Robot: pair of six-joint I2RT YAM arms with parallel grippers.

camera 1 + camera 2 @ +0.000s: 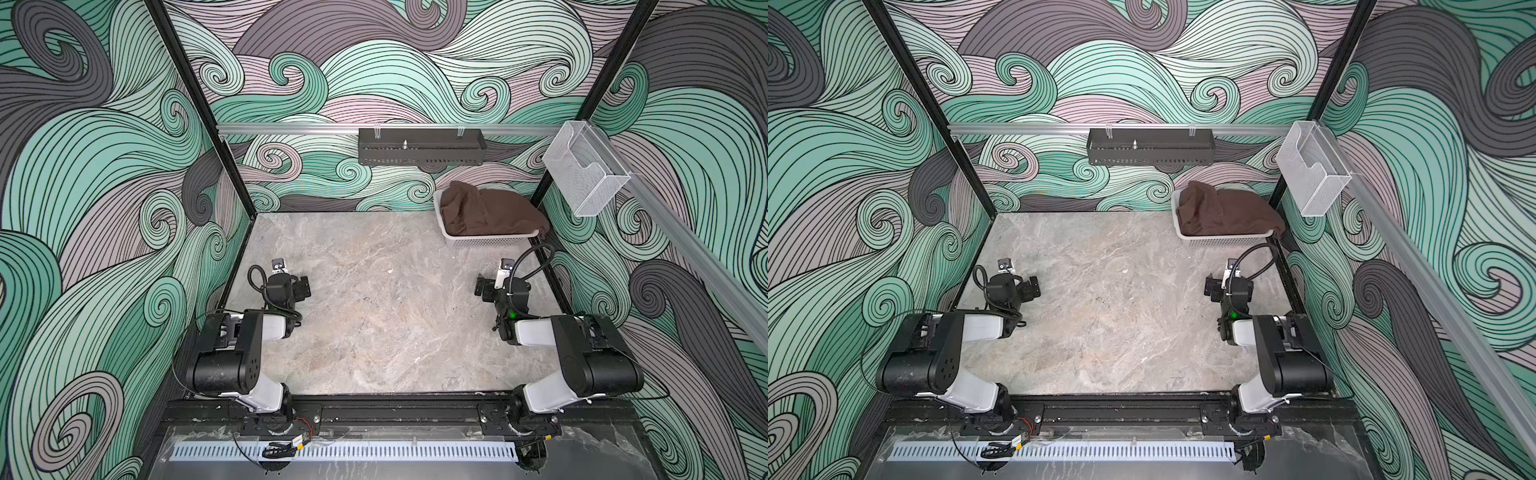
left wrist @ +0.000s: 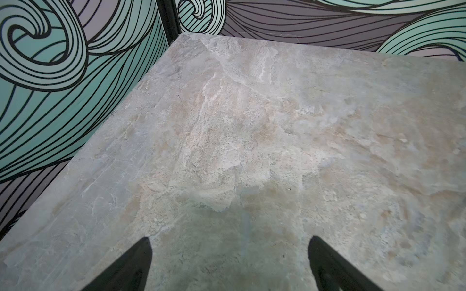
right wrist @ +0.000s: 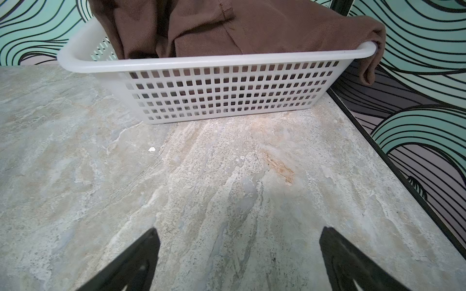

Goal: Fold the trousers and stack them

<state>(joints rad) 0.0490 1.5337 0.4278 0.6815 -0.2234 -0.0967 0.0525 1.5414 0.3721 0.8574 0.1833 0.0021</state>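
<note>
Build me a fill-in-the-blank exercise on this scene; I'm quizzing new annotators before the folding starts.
1. The crumpled trousers are ____ in colour.
2. They lie inside the white basket, which stands at the far ____ corner of the marble-look table in both top views.
3. The left tool and the right tool each hold nothing, and their jaws stand ____.

Missing words: brown; right; open.
</note>
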